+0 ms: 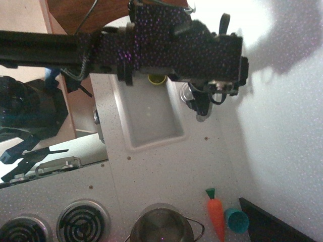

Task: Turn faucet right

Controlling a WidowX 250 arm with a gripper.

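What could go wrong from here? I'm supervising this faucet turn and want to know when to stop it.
The arm hides most of the faucet, so contact cannot be checked from this view; the gripper could slip off the spout. The wall lies just beyond the faucet, so pushing further that way may jam the arm against it. The yellow cup in the sink sits under the arm and could get knocked if it drops.

the faucet (202,115) at upper centre looks like shiny metal. the counter (166,166) is matt, speckled white. lower centre, the pot (161,226) is dull brushed metal; the carrot (216,214) looks like smooth plastic.
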